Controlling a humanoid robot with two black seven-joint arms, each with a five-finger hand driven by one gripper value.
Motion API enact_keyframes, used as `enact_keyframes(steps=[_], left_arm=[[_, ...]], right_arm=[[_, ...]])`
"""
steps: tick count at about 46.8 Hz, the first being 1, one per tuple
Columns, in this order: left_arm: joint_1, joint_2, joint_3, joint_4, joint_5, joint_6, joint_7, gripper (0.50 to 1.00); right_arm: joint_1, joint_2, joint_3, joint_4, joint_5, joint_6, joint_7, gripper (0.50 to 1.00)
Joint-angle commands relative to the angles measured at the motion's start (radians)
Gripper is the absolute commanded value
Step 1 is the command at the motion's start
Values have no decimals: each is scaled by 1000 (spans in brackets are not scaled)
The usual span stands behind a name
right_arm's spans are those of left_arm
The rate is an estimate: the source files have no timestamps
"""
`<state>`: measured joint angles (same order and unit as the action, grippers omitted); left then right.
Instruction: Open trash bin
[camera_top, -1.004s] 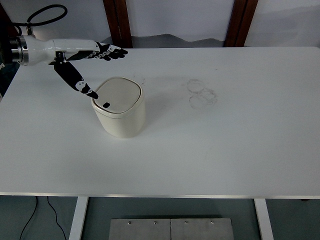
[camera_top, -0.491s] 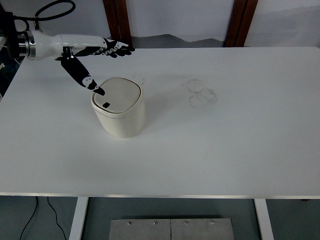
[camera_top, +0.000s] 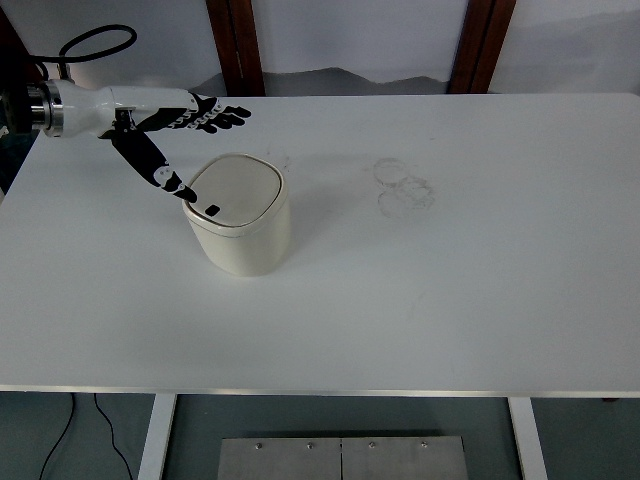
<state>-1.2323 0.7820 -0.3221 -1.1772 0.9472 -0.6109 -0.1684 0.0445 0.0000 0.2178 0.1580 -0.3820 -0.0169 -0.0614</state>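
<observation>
A cream trash bin (camera_top: 241, 220) stands on the left half of the white table (camera_top: 420, 290). Its lid (camera_top: 235, 187) is closed and has a small black button (camera_top: 212, 210) near the front. My left hand (camera_top: 180, 140) reaches in from the left above the bin. Its fingers (camera_top: 215, 116) are stretched out flat and hold nothing. The thumb (camera_top: 160, 172) points down and its tip touches the lid's left edge. The right arm is not in view.
Faint ring marks (camera_top: 402, 185) stain the table to the right of the bin. Two dark wooden posts (camera_top: 236, 45) stand behind the far edge. A black cable (camera_top: 90, 40) loops over the left wrist.
The left hand first rose and moved right, then came back left and down. The thumb tip now presses at the lid's left edge and the lid is still closed.
</observation>
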Motion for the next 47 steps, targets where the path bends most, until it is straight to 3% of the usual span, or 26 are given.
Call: enact_keyframes(steps=[1,14,27,47], left_arm=[[-7,2,0,8,-10,0,1,1000],[-33,8,14,8,-10,0,1,1000],[-156,43,236,-1,-21,0,0,1000],[-203,10,241,-6,-64,0,0,1000]], right_arm=[[0,0,0,0,-1,0,0,995],[0,0,0,0,0,0,0,995],[0,0,0,0,0,0,0,995],[0,0,0,0,0,0,0,995]])
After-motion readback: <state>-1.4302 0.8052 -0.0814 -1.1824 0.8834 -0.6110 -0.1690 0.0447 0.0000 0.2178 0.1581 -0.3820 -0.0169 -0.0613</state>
